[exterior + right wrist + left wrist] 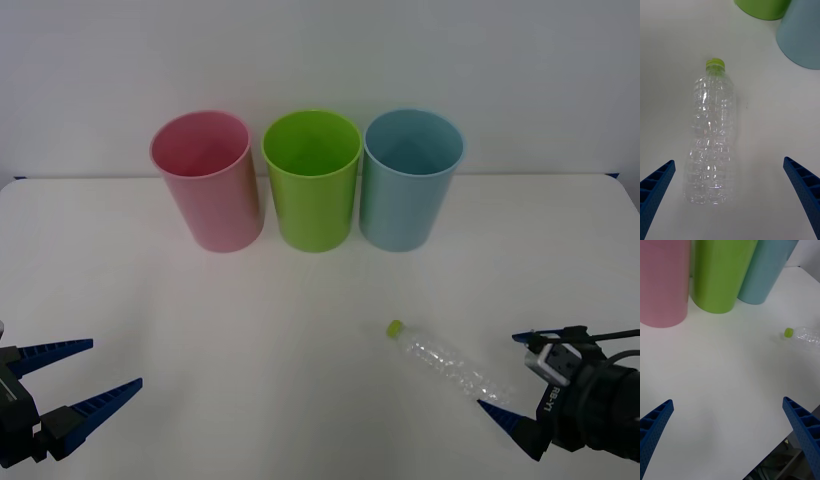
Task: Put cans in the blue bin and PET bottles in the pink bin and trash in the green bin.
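Front view: right gripper (508, 375), fingers apart, sits beside the PET bottle (452, 364) lying on the desk (250, 330); left gripper (100, 372) gapes near left.

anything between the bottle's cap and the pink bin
No, only bare white table lies between the PET bottle and the pink bin, as the front view shows; the left wrist view shows the same.

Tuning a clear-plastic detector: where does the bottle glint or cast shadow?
Right wrist view: small white glints speckle the bottle's ribs, with a faint shadow along one side. Front view: it reads pale against the white table, with little shadow. Left wrist view: the cap end shows at the edge.
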Motion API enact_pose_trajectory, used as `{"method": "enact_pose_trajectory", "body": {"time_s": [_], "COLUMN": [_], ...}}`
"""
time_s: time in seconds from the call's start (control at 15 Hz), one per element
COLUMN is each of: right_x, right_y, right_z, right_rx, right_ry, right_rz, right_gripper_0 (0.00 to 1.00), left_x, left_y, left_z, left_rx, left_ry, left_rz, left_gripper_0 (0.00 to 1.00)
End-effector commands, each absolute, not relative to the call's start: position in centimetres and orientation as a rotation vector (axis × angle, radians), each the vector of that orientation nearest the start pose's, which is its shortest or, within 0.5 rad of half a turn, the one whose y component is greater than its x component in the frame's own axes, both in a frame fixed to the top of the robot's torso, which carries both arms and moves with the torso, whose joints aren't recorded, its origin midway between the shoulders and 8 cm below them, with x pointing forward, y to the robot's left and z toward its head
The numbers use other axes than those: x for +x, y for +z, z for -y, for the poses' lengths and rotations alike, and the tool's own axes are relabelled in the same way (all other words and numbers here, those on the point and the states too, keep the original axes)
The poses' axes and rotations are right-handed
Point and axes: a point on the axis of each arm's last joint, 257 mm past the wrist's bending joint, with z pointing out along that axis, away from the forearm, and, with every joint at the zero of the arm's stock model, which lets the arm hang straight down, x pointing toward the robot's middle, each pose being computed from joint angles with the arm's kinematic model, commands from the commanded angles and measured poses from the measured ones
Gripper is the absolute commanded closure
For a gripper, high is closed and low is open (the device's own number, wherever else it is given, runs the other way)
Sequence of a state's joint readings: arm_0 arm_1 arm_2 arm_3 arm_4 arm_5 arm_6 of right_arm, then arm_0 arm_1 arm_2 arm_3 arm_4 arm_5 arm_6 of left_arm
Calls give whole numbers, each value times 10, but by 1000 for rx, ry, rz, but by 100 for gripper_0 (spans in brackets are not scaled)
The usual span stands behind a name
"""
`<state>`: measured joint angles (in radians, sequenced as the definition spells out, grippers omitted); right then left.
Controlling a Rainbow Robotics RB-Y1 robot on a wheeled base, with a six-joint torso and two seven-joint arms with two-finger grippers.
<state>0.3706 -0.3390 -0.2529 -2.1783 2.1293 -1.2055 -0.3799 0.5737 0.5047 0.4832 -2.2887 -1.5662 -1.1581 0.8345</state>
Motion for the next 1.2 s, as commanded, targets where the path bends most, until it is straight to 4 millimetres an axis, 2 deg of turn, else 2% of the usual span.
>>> {"method": "enact_pose_trajectory", "body": {"time_s": [0.07,0.27,1.2], "right_x": [343,344,371], "right_y": [-291,-298,-328], "right_z": [241,234,219], "right_rx": [-1136,-1129,-1083], "right_ry": [72,79,82], "right_rz": [-1974,-1991,-2006], "right_gripper_0": [0,0,0], "left_x": [292,292,292], "left_y": [-193,-193,-193], "left_z": [-267,-267,-267], "left_rx": [547,547,547], "left_ry": [-555,-555,-555], "left_rz": [-2032,-2032,-2032], "left_gripper_0": [0,0,0]}}
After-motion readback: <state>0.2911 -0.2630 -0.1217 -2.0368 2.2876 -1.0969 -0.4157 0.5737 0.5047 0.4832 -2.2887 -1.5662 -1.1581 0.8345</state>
